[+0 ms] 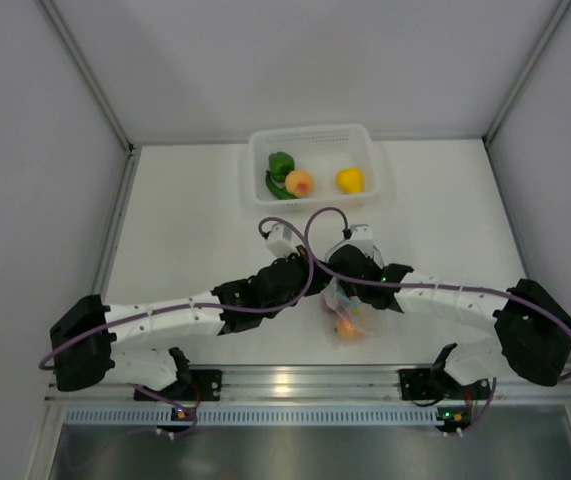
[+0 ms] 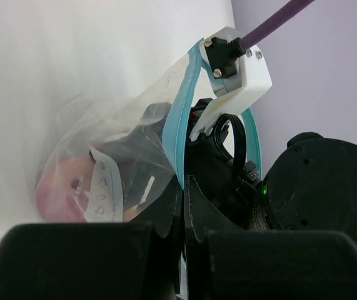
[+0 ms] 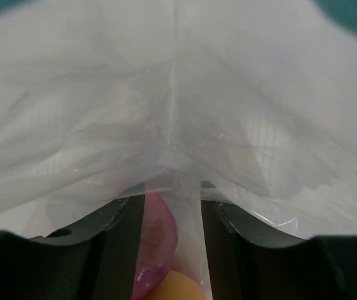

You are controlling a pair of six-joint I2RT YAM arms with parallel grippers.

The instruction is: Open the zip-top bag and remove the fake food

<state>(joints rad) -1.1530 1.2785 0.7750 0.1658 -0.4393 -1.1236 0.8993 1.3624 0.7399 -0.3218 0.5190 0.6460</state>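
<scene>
The zip-top bag (image 1: pixel 348 312) hangs between my two grippers near the table's front. My left gripper (image 2: pixel 186 187) is shut on its light blue zip strip (image 2: pixel 173 137), and a pink-orange fruit (image 2: pixel 56 190) shows through the clear plastic. The strip loops around my right wrist, so my right gripper (image 3: pixel 172 203) sits inside the bag mouth under hazy film (image 3: pixel 178 94). Its fingers stand a narrow gap apart, with a purple piece (image 3: pixel 158 250) and a plastic fold showing between them. An orange fruit (image 3: pixel 172 289) lies just below. In the top view both grippers, left (image 1: pixel 317 278) and right (image 1: pixel 339 278), meet above the bag.
A white mesh basket (image 1: pixel 310 131) stands at the back centre. It holds a green pepper (image 1: pixel 281 162), a slim green chili (image 1: pixel 277 188), a peach fruit (image 1: pixel 299 183) and a yellow pepper (image 1: pixel 350 180). Purple cables arch over both wrists. Walls close in the table's left, right and back.
</scene>
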